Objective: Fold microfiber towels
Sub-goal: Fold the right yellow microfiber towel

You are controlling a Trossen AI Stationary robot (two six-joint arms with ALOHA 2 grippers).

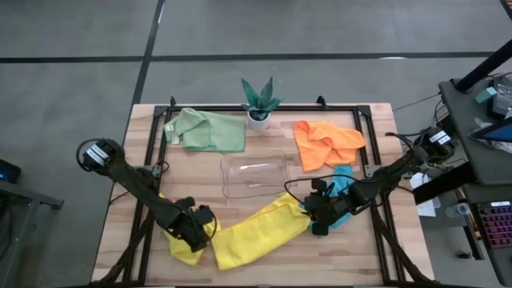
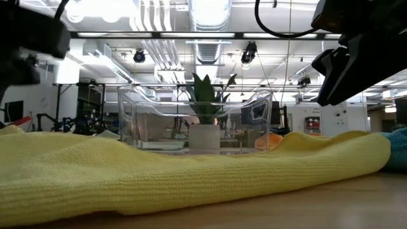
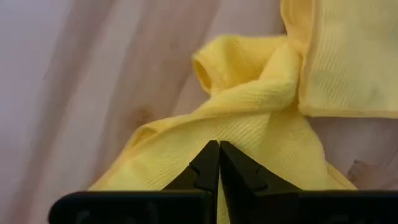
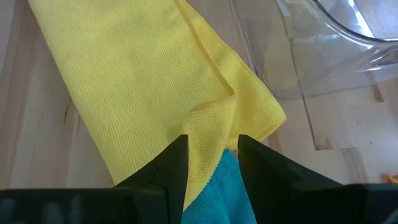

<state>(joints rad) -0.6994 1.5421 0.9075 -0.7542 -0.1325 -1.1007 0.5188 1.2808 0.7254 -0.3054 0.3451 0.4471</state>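
Two yellow towels lie at the table's near side. One is crumpled (image 1: 186, 250) at the near left, and my left gripper (image 1: 200, 228) is shut on it. The other (image 1: 256, 234) lies as a long flat strip slanting toward the right. My right gripper (image 1: 314, 214) is part open above this strip's right end, beside the teal-blue towel (image 1: 342, 190). The orange towel (image 1: 324, 142) lies bunched at the far right. The pale green towel (image 1: 208, 130) lies folded at the far left. My left gripper pinches a raised fold of the crumpled yellow towel (image 3: 217, 127) between its two closed fingers, coming slanting down from the table's left. The rest of the towel lies slack on the table. My right gripper hovers over the long yellow towel's right end (image 4: 208, 127), where the cloth puckers up into a small fold. Teal-blue cloth (image 4: 221, 193) also sits below the fingers, under the yellow. The fingers come low from the table's right, and the strip lies flat on the table.
A clear plastic tray (image 1: 256, 176) stands at the table's middle, just beyond the yellow strip. A small potted plant (image 1: 260, 104) stands at the far edge. A black frame (image 1: 364, 136) runs around the tabletop. Bare wood (image 1: 336, 260) shows at the near right.
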